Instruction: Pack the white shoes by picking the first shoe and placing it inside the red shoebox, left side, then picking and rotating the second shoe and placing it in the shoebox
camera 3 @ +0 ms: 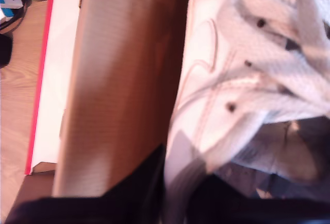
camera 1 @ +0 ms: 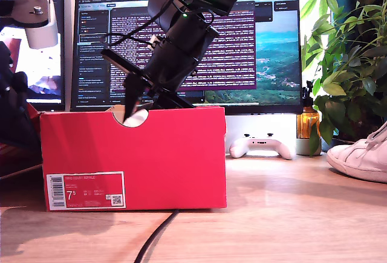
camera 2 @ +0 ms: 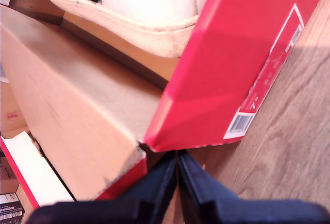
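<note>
So, one white leather low-top sneaker with white laces (camera 3: 216, 80) is down inside the bright red rectangular cardboard shoebox (camera 1: 151, 154), lying right beside one brown inner wall. In the exterior view you can just catch a bit of white through the half-round notch in the box's top edge.

My second tool (camera 3: 179, 170) is reaching into the box from above. Its dark fingers sit on either side of the shoe's upper edge with shoe material pinched between them, so I'm calling it clamped on that sneaker. That wrist view is pretty blurry, though.

My first tool (camera 2: 177, 157) has its fingers pressed together with nothing in them. It hangs just outside a box corner at the end with the white "7.5" barcode label (camera 1: 84, 190), over the wooden bench (camera 1: 290, 214).

The other white sneaker (camera 1: 363, 157) sits on the bench at the exterior view's right, well apart from the box, which stands near the camera toward that view's left.

Behind the box there's a white game controller (camera 1: 260, 147) and a big monitor (camera 1: 242, 45) full of text. A leafy green plant (camera 1: 351, 51) is far right in the exterior view, and a black cable (camera 1: 154, 239) runs along the near bench.
</note>
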### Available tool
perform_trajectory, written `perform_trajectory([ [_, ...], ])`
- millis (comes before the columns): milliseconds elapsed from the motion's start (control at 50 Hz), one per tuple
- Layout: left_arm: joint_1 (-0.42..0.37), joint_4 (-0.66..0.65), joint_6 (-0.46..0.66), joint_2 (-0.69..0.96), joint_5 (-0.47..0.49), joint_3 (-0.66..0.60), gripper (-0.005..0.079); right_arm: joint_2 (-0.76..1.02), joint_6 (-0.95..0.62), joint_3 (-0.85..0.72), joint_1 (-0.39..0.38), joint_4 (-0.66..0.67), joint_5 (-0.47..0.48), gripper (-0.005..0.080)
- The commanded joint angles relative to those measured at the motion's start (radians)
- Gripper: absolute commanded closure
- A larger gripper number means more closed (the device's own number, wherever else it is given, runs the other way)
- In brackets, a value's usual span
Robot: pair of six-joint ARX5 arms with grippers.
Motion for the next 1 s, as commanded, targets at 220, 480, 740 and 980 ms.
perform_trajectory([
  [220,-0.004,-0.003,-0.001,0.004,-0.002,0.006,0.0761,-0.004,-0.004,0.052,0.017,0.066,-0.054,0.051],
  [480,-0.004,-0.023,-0.003,0.004,-0.001,0.006,0.0761,-0.008,-0.074,0.235,-0.039,-0.206,-0.051,0.0466],
  [740,-0.004,-0.023,-0.003,0.004,-0.001,0.006,0.0761,-0.008,-0.084,0.383,-0.158,-0.467,-0.124,0.0466],
  [980,-0.004,-0.023,-0.003,0.004,-0.001,0.006,0.0761,-0.009,-0.138,0.424,-0.232,-0.696,-0.109,0.0466],
])
